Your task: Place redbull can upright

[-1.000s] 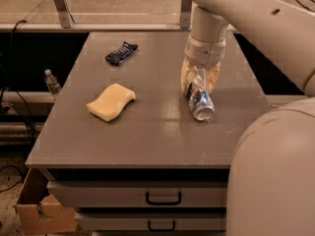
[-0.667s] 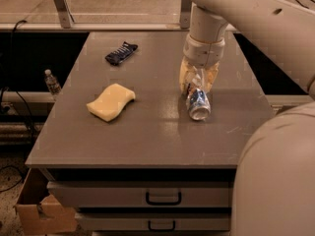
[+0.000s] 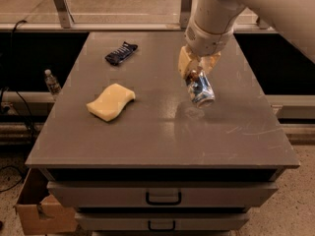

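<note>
The redbull can [image 3: 201,90] hangs tilted, silver end toward the camera, over the right half of the grey table [image 3: 236,136], clasped at its upper end by the gripper [image 3: 196,73]. A yellow sponge [image 3: 110,102] and dark blue wrapper [image 3: 121,53] lie well apart to its left.
</note>
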Robot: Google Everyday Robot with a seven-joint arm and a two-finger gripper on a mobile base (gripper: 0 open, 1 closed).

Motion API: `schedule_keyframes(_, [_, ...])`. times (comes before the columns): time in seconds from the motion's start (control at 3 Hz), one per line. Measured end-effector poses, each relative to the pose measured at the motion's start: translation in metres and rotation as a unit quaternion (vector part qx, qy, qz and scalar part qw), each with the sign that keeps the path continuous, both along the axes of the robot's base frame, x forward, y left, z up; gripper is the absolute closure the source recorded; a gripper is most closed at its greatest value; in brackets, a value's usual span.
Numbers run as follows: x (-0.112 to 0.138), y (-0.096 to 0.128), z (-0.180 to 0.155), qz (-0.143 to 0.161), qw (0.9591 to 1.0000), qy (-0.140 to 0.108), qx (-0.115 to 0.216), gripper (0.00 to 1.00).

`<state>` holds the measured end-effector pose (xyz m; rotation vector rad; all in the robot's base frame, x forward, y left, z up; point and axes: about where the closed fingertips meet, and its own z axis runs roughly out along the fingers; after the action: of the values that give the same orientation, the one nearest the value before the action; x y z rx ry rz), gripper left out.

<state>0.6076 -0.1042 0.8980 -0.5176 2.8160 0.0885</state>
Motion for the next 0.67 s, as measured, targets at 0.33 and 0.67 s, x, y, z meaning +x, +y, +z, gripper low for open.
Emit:
schedule_keyframes(0.33, [0.0,0.0,0.0,0.0,1.0,0.0,0.0,1.0])
schedule_keyframes(0.67, [-0.0008,-0.0017,0.0056,0.017,0.9998,-0.008,0.007,1.0])
